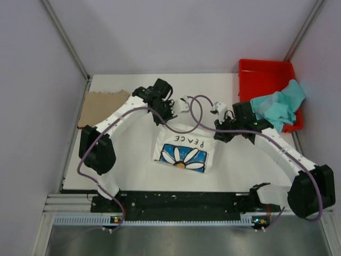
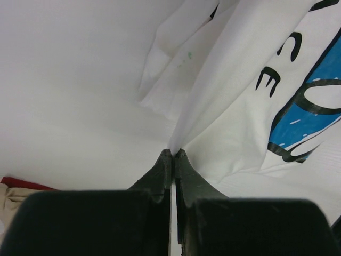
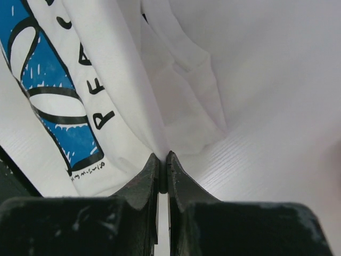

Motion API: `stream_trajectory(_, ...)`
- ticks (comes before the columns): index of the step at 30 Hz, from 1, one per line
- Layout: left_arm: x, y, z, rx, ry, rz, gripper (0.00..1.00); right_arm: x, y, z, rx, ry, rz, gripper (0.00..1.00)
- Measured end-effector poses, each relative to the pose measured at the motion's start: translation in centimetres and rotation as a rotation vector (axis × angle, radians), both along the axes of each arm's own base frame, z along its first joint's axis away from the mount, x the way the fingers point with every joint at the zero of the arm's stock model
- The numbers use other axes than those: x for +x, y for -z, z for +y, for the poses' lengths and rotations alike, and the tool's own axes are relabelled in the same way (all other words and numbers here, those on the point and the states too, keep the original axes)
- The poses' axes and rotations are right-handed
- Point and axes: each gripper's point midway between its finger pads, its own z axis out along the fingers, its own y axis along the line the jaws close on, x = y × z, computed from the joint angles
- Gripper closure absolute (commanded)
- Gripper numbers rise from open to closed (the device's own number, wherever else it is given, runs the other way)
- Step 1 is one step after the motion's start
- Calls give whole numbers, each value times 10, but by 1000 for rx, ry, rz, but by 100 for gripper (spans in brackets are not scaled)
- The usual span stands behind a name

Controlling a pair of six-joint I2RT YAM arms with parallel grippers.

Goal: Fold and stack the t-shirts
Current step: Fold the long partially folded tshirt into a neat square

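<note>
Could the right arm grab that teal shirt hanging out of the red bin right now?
Probably not yet: the teal shirt lies close beside it with nothing between, but the right gripper is clamped on the white shirt.

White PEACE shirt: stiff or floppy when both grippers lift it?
Probably floppy: the white shirt drapes in folds from the left gripper and right gripper. Likely light; thin pinched edges hold it. May sag between them.

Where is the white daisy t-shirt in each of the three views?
Top external: white daisy t-shirt at the centre of the picture.
Left wrist: upper right, its edge pinched by the left hand.
Right wrist: upper left, its edge pinched by the right hand.
Shared landmark: the blue print with black letters.
</note>
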Motion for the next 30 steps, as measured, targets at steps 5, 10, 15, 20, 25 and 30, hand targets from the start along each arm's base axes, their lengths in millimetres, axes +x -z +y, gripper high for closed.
stream_trajectory(5, 22, 27, 3, 53, -17, 31, 100, 27, 19, 2, -18, 32, 52, 100)
stream_trajectory(10, 40, 53, 4, 85, -39, 70, 100, 42, 39, 3, -47, 47, 96, 100)
stream_trajectory(15, 53, 70, -3, 95, -45, 75, 100, 47, 49, -3, -85, 82, 108, 100)
stream_trajectory(20, 62, 81, -6, 101, -53, 72, 85, 53, 57, -6, -113, 102, 117, 100)
stream_trajectory(25, 78, 85, 2, 147, -105, 15, 61, 68, 78, -25, -215, 197, 147, 69)
stream_trajectory(30, 136, 73, 27, 206, -275, -121, 60, 107, 79, -71, -332, 442, 134, 68)
